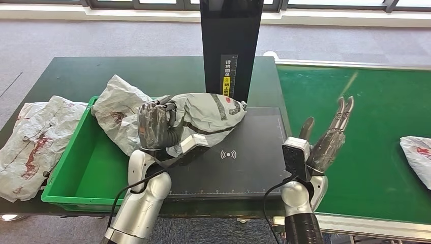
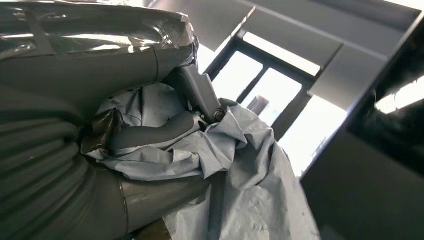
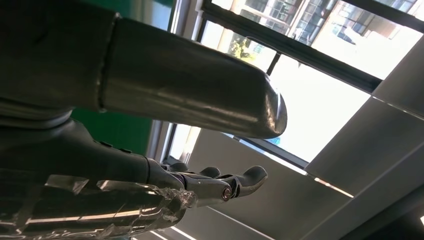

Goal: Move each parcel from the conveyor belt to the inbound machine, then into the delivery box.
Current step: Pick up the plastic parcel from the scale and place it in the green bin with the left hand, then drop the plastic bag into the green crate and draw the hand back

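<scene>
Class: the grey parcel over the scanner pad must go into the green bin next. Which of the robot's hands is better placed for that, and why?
Left. The left hand already grips the grey parcel right beside the green bin. The right hand is open over the conveyor belt, farther from both.

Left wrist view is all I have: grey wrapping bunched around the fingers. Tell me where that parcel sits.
Observer: The left hand grips the grey parcel over the black inbound machine pad, beside the green delivery box.
Operator: Report the right hand.
Observer: The right hand is held open with nothing in it, at the edge of the green conveyor belt.
Operator: Give me what's left on the belt.
Observer: One white parcel lies at the belt's far right edge.
</scene>
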Robot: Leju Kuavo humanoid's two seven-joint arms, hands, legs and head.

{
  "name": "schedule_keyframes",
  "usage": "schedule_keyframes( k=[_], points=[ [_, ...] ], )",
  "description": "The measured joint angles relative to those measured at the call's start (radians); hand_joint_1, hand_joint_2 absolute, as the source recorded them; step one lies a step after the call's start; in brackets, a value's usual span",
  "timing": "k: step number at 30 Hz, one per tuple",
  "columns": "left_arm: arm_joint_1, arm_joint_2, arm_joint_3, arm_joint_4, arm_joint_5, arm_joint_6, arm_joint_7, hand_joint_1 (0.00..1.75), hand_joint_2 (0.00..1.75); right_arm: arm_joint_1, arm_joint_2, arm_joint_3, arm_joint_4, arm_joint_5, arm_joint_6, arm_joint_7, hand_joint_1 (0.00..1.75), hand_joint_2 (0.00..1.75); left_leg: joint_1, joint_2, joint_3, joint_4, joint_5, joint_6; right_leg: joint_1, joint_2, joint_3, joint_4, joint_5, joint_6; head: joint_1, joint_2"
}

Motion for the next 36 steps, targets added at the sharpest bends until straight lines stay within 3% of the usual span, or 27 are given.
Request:
schedule_keyframes(
  k=[8,13,16,28,36],
  points=[
    [0.034,0.009,0.101,-0.168,0.138,0.0,-0.101,1.75,1.75,0.0,0.0,-0.012,-0.003,0.0,0.002,0.0,0.0,0.0,0.0,0.0,0.0,0.0,0.0,0.0,0.0,0.0,0.0,0.0,0.0,0.0,0.0,0.0],
    [0.054,0.016,0.178,-0.234,0.485,0.0,-0.302,1.75,1.75,-0.014,-0.001,-0.029,0.016,0.005,-0.002,0.009,0.0,0.0,0.0,0.0,0.0,-0.001,0.0,0.0,0.0,0.0,0.0,0.0,0.0,0.0,0.0,0.0],
    [0.07,0.018,0.25,-0.264,0.618,0.0,-0.363,1.75,1.75,-0.03,-0.002,-0.054,0.048,-0.008,-0.002,-0.01,0.0,0.0,0.0,0.0,0.0,-0.001,0.0,0.0,0.0,0.0,0.0,0.0,0.0,0.0,0.0,0.0],
    [0.099,0.022,0.383,-0.333,0.687,0.0,-0.375,1.75,1.75,-0.044,-0.001,-0.066,0.086,-0.007,-0.008,-0.024,0.0,0.0,0.0,0.0,0.0,0.0,0.0,0.0,0.0,0.0,0.0,0.0,0.0,0.0,0.0,0.0],
    [0.098,0.023,0.462,-0.329,0.608,0.0,-0.375,1.75,1.75,-0.051,0.0,-0.066,0.104,-0.001,-0.008,-0.025,0.0,0.0,0.0,0.0,0.0,0.0,0.0,0.0,0.0,0.0,0.0,0.0,0.0,0.0,0.0,0.0]
  ],
)
